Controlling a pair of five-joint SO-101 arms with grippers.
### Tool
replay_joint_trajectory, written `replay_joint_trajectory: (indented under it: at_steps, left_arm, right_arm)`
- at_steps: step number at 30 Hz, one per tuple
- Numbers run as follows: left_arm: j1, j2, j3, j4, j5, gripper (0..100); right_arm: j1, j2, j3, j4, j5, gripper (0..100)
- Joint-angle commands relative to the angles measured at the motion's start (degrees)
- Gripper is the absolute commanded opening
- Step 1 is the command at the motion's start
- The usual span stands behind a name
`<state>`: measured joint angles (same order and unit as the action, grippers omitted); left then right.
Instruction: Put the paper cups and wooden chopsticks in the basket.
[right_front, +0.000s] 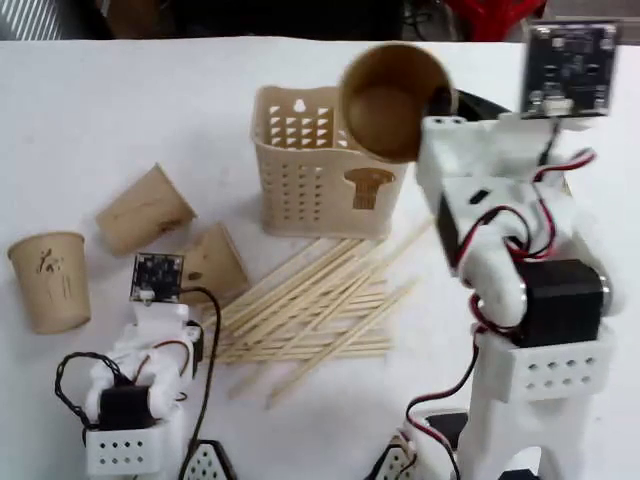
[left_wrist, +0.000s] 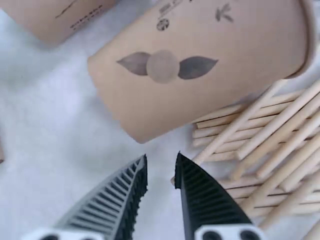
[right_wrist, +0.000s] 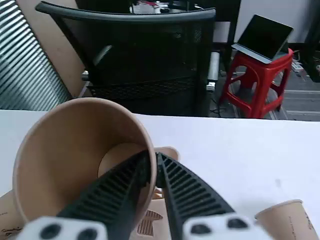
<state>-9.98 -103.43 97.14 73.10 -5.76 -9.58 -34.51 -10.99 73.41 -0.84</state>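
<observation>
High view: the basket (right_front: 320, 170) stands upright on the white table (right_front: 150, 100).
Right gripper (right_wrist: 152, 159): pinching the wall of the held cup (right_wrist: 65, 145), with one finger inside and one outside.
Held cup place: in the air over the basket's rim on the right arm's side, tipped with its mouth toward the high camera.
Left gripper (left_wrist: 161, 159): jaws a narrow gap apart with nothing between them, low over the table to the front-left of the basket.
Chopsticks (right_front: 310, 310): a loose pile just in front of the basket.
Nearest lying cup (right_front: 212, 262): on its side, left of the basket, touching the chopsticks.
Second lying cup (right_front: 145, 210): on its side, farther left of the basket.
Third lying cup (right_front: 50, 280): farthest left of the basket.
</observation>
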Motion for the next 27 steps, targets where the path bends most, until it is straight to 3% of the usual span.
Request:
replay_joint_trajectory:
  at_steps: [1,8,27]
  left_arm:
    - [0.4,-0.3,-0.1,0.4,-0.4,11]
    - [0.4,-0.3,-0.1,0.4,-0.4,11]
    - [0.4,-0.3,-0.1,0.4,-0.4,11]
  right_arm:
    - [-1.9,3.9,2.4,-4.0,-0.6,1.6]
    - [0.7,11.9,7.0,-11.9,-1.0,1.6]
    - [4.6,18.9,7.9,-14.2,-1.0,1.6]
